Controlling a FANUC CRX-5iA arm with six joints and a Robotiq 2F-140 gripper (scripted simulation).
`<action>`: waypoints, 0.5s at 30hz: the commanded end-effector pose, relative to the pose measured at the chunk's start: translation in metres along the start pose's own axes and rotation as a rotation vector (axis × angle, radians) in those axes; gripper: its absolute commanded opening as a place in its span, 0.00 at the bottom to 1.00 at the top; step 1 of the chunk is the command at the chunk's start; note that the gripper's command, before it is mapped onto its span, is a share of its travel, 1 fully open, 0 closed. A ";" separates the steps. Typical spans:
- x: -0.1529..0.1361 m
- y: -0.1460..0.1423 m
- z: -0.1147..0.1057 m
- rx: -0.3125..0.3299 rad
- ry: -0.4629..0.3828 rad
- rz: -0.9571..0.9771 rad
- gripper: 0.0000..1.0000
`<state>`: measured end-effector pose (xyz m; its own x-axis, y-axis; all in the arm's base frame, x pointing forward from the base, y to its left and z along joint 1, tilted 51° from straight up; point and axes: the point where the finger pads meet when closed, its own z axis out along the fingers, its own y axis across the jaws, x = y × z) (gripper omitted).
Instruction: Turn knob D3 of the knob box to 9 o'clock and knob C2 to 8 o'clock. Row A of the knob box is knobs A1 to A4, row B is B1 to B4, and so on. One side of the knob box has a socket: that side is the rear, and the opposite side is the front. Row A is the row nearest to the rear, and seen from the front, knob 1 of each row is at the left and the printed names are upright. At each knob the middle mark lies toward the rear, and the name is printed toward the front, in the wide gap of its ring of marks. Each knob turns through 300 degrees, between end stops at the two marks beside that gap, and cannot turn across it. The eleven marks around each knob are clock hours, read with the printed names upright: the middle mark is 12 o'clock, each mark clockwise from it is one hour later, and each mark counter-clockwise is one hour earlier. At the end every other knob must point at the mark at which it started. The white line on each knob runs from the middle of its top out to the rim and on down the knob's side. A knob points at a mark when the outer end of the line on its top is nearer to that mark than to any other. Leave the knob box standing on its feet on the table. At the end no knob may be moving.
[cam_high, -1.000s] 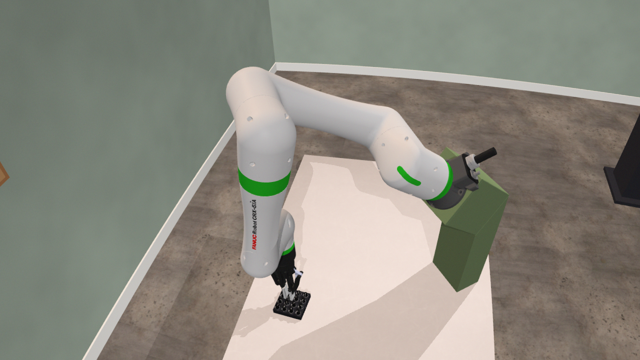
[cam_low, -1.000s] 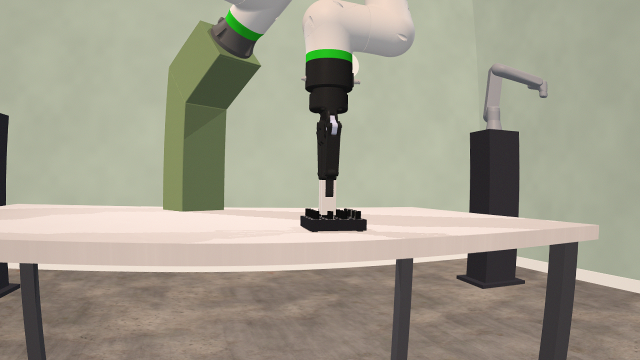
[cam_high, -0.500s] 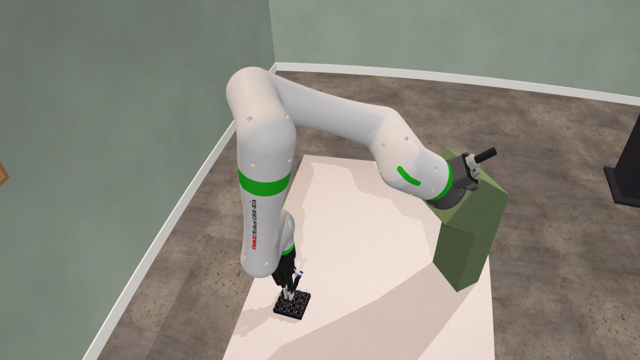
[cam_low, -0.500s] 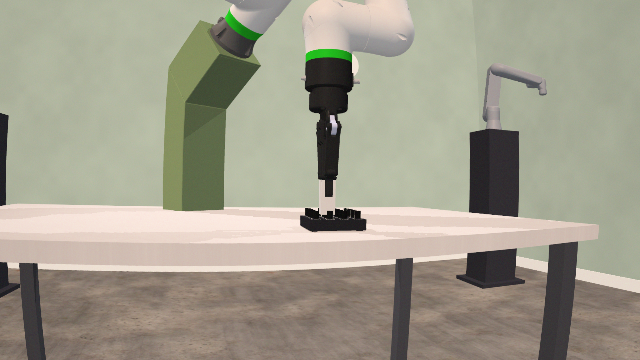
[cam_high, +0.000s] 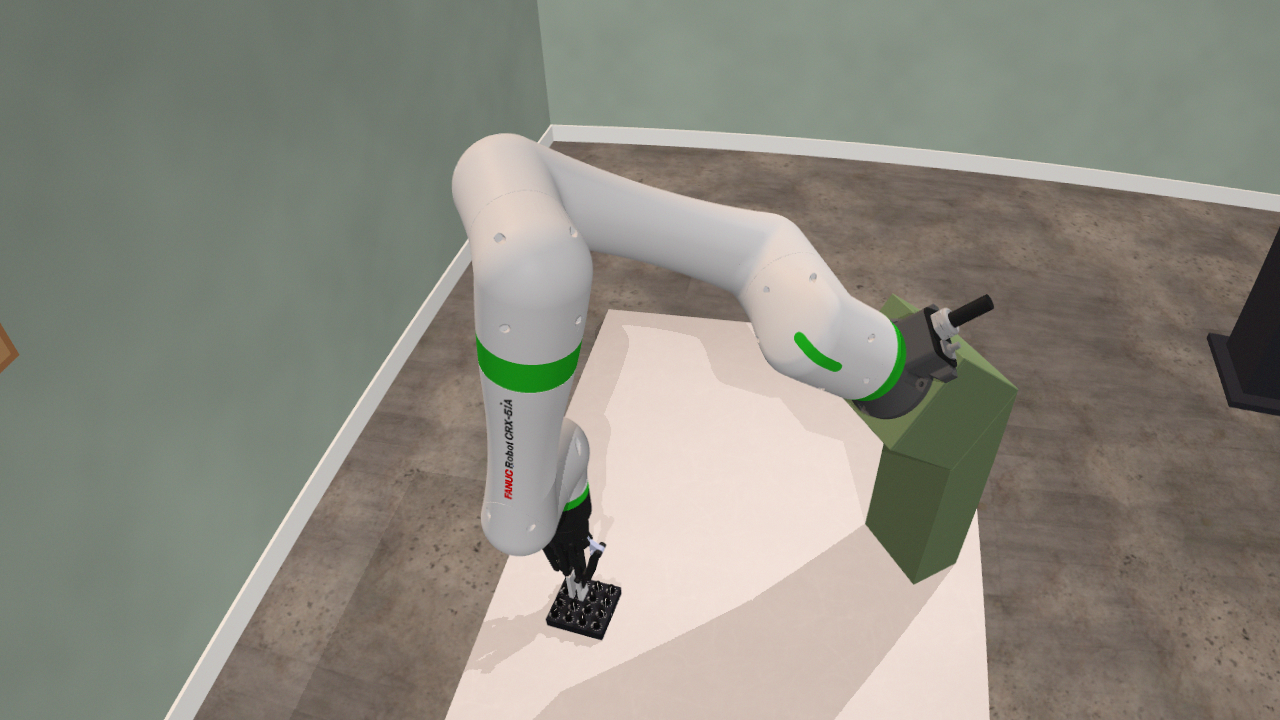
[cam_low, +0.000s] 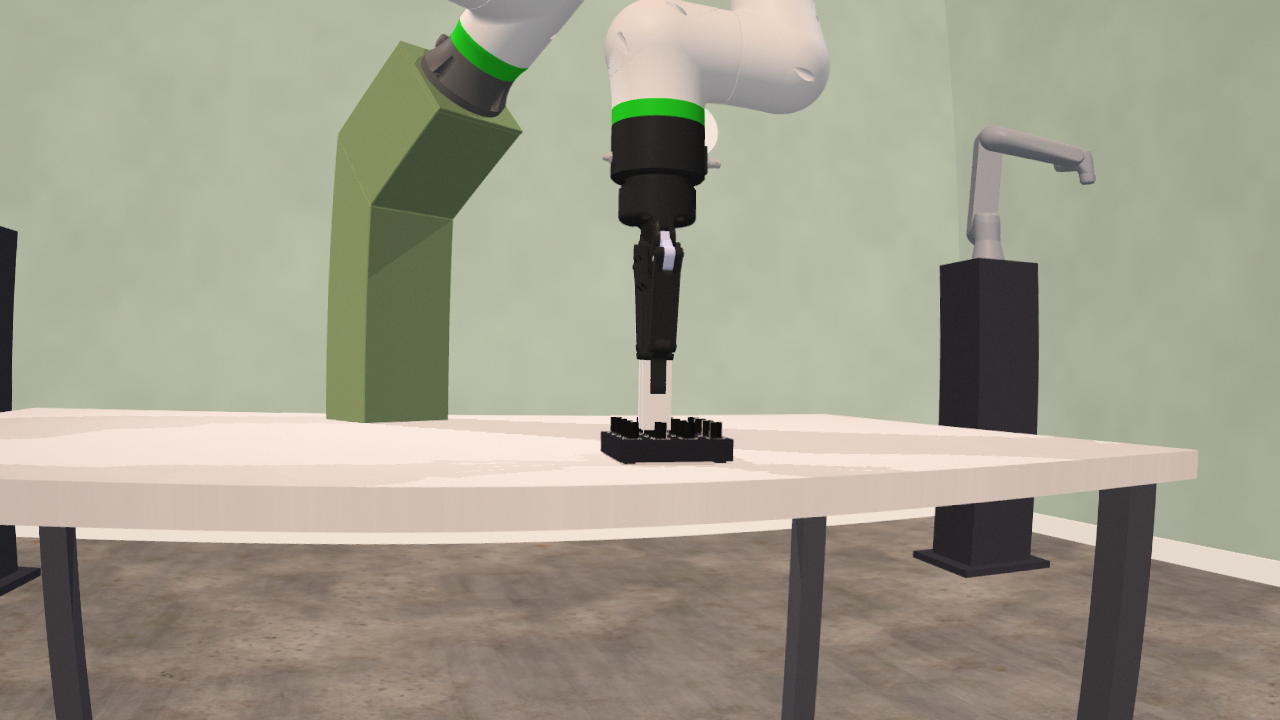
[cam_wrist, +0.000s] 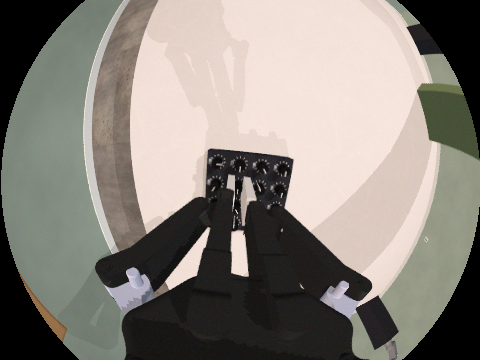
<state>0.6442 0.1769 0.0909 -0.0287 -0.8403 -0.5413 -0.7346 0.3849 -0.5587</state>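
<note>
The black knob box (cam_high: 584, 611) stands on its feet on the white table, also in the exterior view (cam_low: 666, 441) and in the wrist view (cam_wrist: 248, 182). My gripper (cam_wrist: 237, 186) (cam_low: 656, 413) points straight down onto the box, and its fingertips reach among the knobs. The fingers are closed narrowly on one knob, which they mostly hide. In the wrist view that knob sits in the second row from the far edge, second from the left. By its place it looks like knob C2. The printed names and the white lines are too small to read.
The arm's green pedestal (cam_high: 939, 447) stands at the far end of the table. A black post with a grey camera arm (cam_low: 989, 358) stands on the floor to the right of the table. The box lies near the table's left edge (cam_high: 501, 582).
</note>
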 end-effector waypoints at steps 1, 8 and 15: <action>0.000 0.000 0.000 0.000 0.000 0.000 0.05; 0.000 0.000 0.000 0.000 0.000 0.000 0.05; 0.000 0.000 0.000 0.000 0.000 -0.007 0.05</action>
<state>0.6442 0.1769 0.0909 -0.0254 -0.8421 -0.5388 -0.7348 0.3812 -0.5611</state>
